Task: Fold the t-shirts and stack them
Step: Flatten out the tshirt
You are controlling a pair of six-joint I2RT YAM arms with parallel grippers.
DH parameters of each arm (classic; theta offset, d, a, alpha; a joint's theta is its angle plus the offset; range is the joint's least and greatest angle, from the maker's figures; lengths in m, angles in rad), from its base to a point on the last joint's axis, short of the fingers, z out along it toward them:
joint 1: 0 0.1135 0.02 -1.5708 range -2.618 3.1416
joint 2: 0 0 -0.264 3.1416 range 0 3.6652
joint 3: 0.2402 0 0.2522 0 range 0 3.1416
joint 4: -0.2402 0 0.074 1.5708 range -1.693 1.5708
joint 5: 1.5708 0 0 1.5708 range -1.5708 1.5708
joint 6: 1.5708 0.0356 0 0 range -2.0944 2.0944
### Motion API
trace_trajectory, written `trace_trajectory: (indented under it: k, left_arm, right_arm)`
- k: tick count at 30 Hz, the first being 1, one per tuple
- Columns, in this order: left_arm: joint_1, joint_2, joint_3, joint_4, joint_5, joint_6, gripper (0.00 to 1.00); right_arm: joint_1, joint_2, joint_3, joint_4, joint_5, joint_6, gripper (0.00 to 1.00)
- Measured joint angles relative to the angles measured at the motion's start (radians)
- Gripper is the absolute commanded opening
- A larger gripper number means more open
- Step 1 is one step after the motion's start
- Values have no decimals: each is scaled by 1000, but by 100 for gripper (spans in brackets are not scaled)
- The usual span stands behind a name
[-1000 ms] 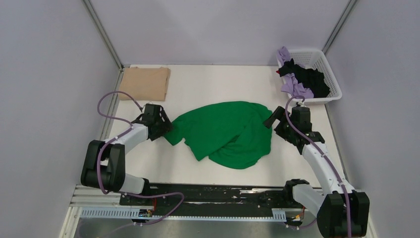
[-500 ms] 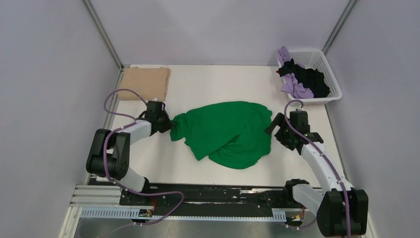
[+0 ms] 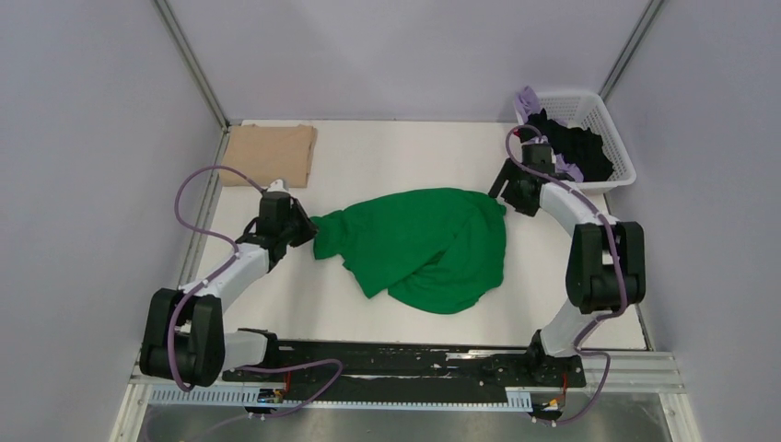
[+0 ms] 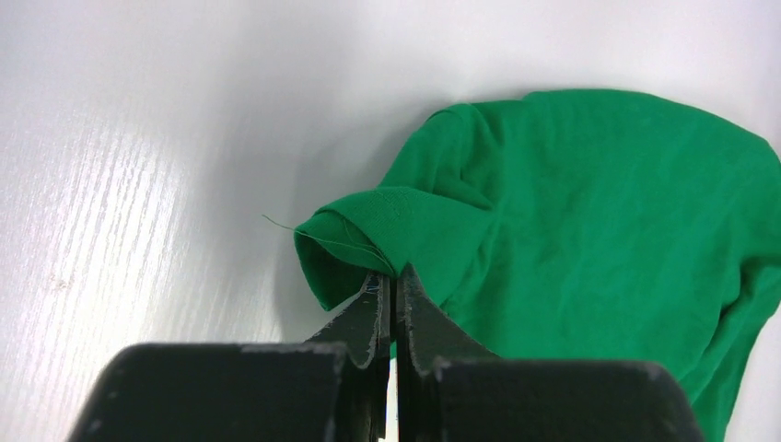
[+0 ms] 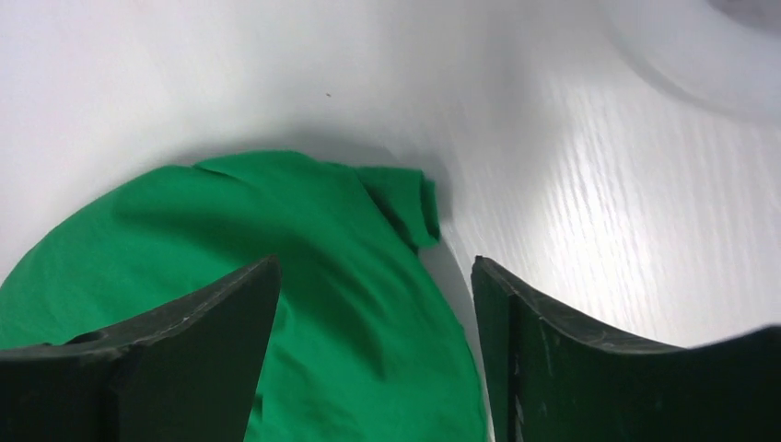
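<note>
A bright green t-shirt (image 3: 419,247) lies crumpled in the middle of the white table. My left gripper (image 3: 304,228) is shut on the shirt's left edge; in the left wrist view the fingertips (image 4: 394,276) pinch a rolled hem of green cloth (image 4: 571,212). My right gripper (image 3: 509,189) stands open just above the shirt's far right corner, and the right wrist view shows its fingers (image 5: 230,304) spread above the green fabric (image 5: 304,276) with nothing between them. A folded tan t-shirt (image 3: 270,154) lies flat at the back left. Lilac and black t-shirts (image 3: 576,147) fill the basket.
A white lattice basket (image 3: 610,124) stands at the back right corner, close behind my right gripper. Grey walls close in the table on three sides. The arm bases sit on a rail (image 3: 396,364) along the near edge.
My left gripper closed on the shirt's left edge and lifted it slightly. My right arm swung from the shirt's right side to its far right corner, near the basket, its jaws narrowing a little.
</note>
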Motion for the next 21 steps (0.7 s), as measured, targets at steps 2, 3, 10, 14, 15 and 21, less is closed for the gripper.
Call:
trace_trajectory:
  k: [2,3,10,14,15,21]
  left_arm:
    - [0,-12,-4,-2,-4,6,0]
    - [0,-17,-5,-7,-7,8,0]
    - [0,-62,-5,-27,-20,22,0]
    - [0,-66,-5,-33,-21,24,0]
    - [0,-66,-4,-36,-21,25,0]
    - [0,-92,38,-80,-22,34,0]
  right_arm:
    - [-1,79,56,10,-37,-32,72]
    - [-1,112,79,13,-57,-50,71]
    - [15,248,135,32,-123,-150,57]
    - [35,286,159,31,-105,-186,9]
    - [41,288,164,32,-100,-193,3]
    - [93,262,176,30,-12,-203,0]
